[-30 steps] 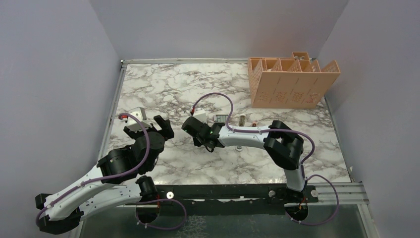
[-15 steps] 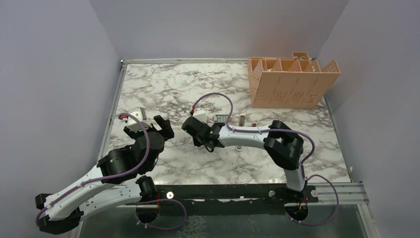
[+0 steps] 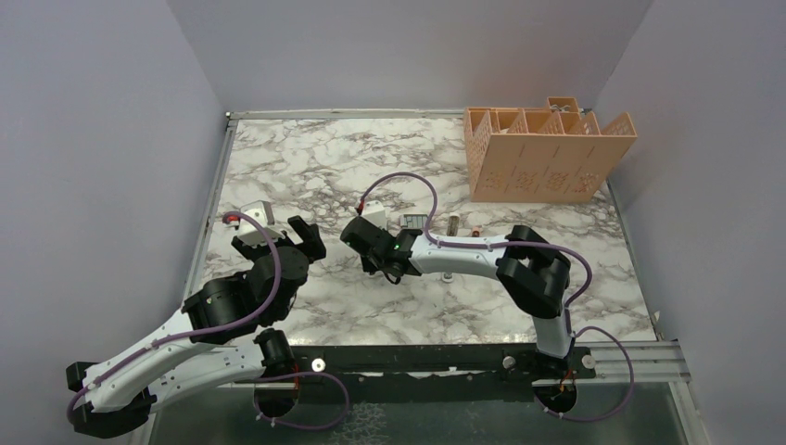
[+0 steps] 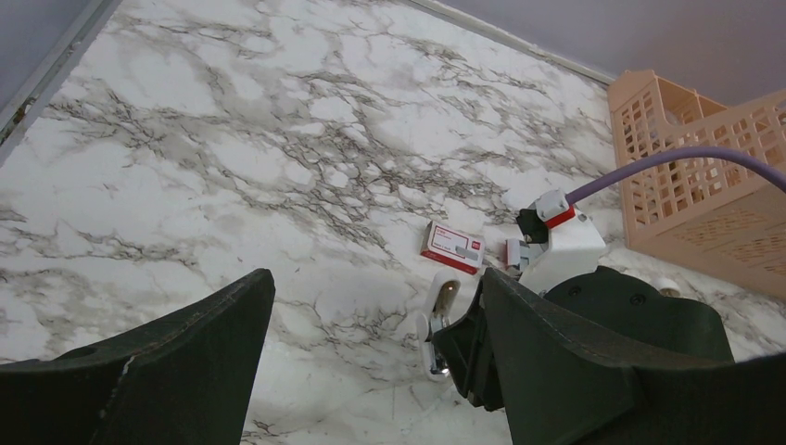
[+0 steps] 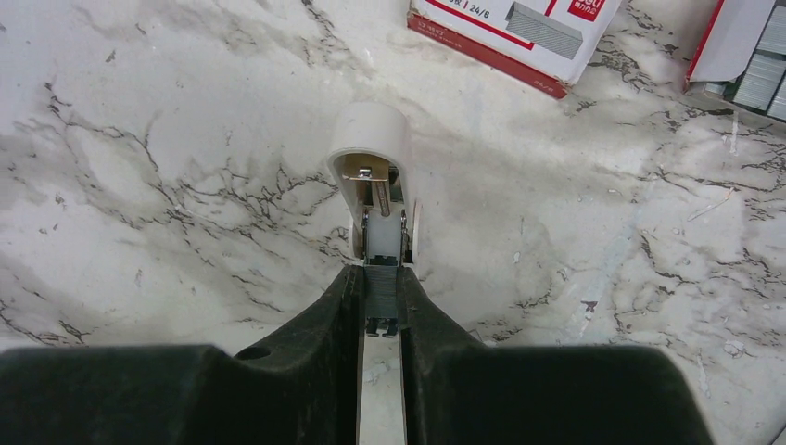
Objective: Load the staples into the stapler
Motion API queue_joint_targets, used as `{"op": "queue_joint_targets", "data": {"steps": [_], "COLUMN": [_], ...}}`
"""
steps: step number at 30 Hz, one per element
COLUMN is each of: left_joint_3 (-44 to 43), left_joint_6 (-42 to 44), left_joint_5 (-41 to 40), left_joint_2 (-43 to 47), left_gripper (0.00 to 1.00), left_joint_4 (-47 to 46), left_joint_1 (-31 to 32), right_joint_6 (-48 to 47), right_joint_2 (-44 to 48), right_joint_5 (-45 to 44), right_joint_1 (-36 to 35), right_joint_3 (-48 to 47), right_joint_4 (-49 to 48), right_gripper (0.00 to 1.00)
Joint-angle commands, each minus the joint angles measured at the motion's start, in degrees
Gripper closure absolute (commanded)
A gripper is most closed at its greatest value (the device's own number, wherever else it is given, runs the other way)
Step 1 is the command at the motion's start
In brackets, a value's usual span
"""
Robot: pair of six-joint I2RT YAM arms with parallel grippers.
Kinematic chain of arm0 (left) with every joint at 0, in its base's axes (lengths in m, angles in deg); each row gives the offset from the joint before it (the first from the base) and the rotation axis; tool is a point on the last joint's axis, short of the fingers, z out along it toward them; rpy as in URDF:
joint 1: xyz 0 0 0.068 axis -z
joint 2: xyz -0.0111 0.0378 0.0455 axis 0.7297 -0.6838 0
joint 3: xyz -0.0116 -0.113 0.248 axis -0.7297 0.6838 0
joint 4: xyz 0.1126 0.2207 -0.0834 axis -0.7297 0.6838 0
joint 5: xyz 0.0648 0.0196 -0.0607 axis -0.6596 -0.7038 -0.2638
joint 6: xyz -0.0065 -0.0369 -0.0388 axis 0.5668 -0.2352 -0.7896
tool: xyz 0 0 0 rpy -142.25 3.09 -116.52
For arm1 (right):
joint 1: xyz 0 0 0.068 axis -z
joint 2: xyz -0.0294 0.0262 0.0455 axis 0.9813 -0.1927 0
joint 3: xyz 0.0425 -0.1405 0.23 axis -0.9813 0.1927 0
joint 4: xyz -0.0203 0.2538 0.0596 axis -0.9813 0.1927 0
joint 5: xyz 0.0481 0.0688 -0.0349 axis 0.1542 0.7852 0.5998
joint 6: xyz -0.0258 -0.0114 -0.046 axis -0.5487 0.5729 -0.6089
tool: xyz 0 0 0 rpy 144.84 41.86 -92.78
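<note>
The white stapler lies open on the marble, its lid swung forward; the left wrist view shows this stapler too. My right gripper is shut on a dark grey strip of staples, held in line with the stapler's channel. In the top view the right gripper covers the stapler. A red-and-white staple box and a grey tray of more staples lie just beyond. My left gripper hangs open and empty to the left of the stapler, also seen from above as the left gripper.
A peach slotted organizer stands at the back right. Two small items lie near the tray. A metal rail edges the table on the left.
</note>
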Motion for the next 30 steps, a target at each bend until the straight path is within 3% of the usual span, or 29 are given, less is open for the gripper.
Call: {"op": "queue_joint_targets", "data": {"steps": [1,30], "left_joint_3": [0.67,0.67], "left_joint_6": [-0.26,-0.32], "left_joint_5": [-1.52,-1.61], "left_joint_2": [0.14,0.10], "left_gripper": [0.16,0.16], "left_joint_4": [1.00,0.96], "left_joint_1": [0.40,0.40], "right_joint_6": [0.52,1.14], "right_joint_2": [3.10,-1.48], "right_joint_5": [-0.71,1.05], "right_joint_1": [0.00,0.00], "right_joint_3": [0.93,0.78], "right_joint_4": [-1.27,-0.39], "right_gripper": [0.80,0.80]}}
